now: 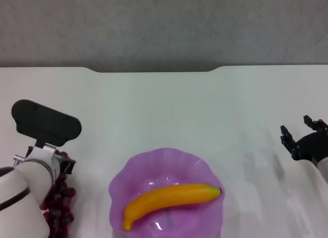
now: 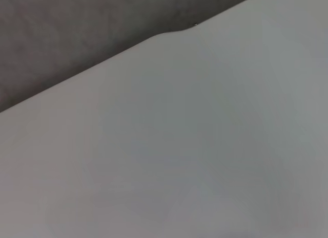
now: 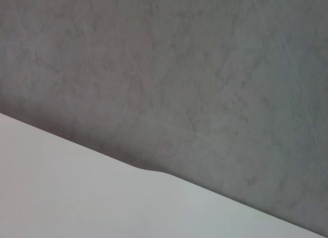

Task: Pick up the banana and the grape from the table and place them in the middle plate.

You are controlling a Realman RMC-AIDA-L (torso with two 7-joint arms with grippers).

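So: banana (image 1: 171, 199) already in purple plate (image 1: 202, 164); grapes (image 1: 59, 204) left of plate, under left gripper (image 1: 60, 164), whose grip you cannot tell. Need firm hold on bunch, lift clear of rim. Right gripper (image 1: 300, 135) spread wide, idle far right.

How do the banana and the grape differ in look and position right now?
The banana is one smooth yellow curve; the grape is a cluster of small dark red balls. The banana lies in the plate; the grape is left of the plate, under the left gripper, partly hidden by the left arm. Both are fruit.
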